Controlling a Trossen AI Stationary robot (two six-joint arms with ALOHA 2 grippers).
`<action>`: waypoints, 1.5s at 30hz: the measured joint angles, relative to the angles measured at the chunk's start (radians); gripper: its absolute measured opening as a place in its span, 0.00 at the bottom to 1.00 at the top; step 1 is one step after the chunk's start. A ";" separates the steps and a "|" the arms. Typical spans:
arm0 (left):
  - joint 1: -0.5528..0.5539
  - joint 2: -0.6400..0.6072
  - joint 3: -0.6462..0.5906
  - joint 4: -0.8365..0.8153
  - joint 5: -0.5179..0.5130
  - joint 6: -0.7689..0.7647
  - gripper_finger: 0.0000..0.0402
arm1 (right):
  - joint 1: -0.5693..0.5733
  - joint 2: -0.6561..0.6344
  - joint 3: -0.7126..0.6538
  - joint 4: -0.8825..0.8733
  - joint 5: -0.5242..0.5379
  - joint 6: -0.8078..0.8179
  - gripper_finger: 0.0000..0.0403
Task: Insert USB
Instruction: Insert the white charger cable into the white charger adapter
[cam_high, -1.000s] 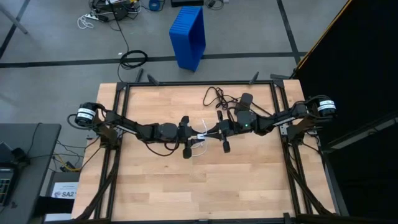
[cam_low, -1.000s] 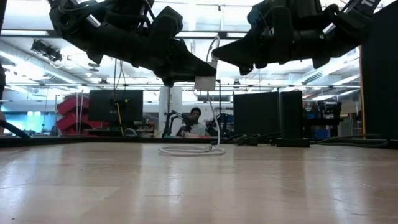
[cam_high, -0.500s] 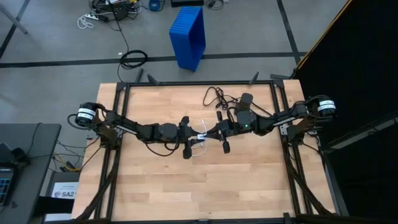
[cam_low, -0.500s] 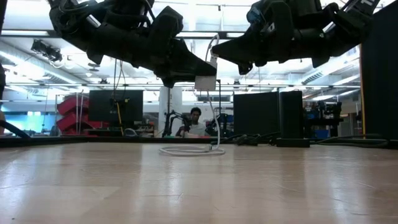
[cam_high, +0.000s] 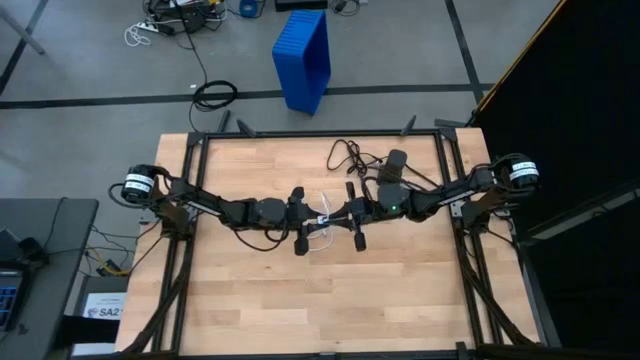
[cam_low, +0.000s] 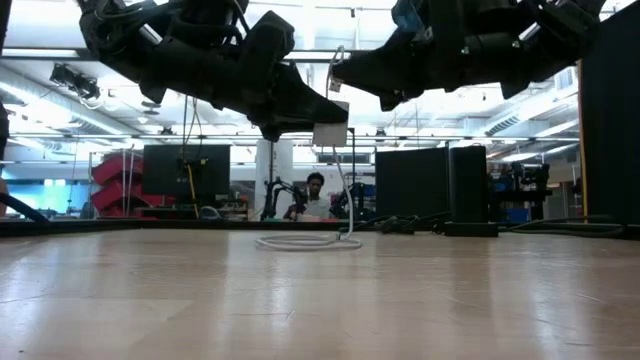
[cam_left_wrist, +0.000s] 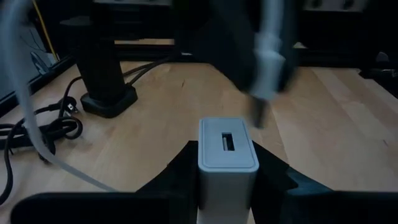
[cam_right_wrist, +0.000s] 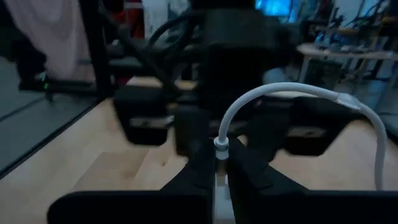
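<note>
The USB is a thin white cable; its loop (cam_low: 308, 241) lies on the table mid-way across, and one strand rises to the plug (cam_right_wrist: 220, 155) in my right gripper (cam_high: 350, 216). My left gripper (cam_high: 302, 219) is shut on a small white charger block (cam_left_wrist: 227, 149), whose slot (cam_left_wrist: 227, 142) faces the right gripper. Both grippers hang above the table, tip to tip. In the left wrist view the plug's metal tip (cam_left_wrist: 257, 115) hovers just beyond the slot, apart from it. My left gripper pinches the white charger block by its two side faces (cam_left_wrist: 205, 171) between both fingers, level, from the table's left. The block is lifted clear, its slotted end sticking out past the fingertips. My right gripper pinches the USB's white plug body (cam_right_wrist: 219, 163) between its two fingers, level, from the table's right, fingers along the plug. The plug is clear of the table, and the cable (cam_right_wrist: 280, 90) arcs slack out behind it.
A black adapter box (cam_high: 395, 160) and its tangled black cords (cam_high: 345, 152) lie near the table's far edge behind the right arm. A blue bin (cam_high: 303, 58) stands on the floor beyond the table. The near half of the wooden tabletop (cam_high: 320, 300) is bare.
My right gripper has moved toward the table's left, carrying the plug closer to the block in my left gripper. The cable loop has stayed on the table.
</note>
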 joint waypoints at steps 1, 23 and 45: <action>0.000 0.000 0.000 -0.004 0.000 0.000 0.19 | 0.003 0.008 0.002 -0.006 0.013 -0.001 0.00; 0.000 0.000 -0.001 -0.055 0.000 0.000 0.19 | -0.016 0.022 0.006 -0.087 -0.004 -0.064 0.00; 0.000 0.000 0.000 -0.121 0.019 -0.029 0.19 | -0.024 0.023 0.077 -0.270 -0.034 -0.074 0.00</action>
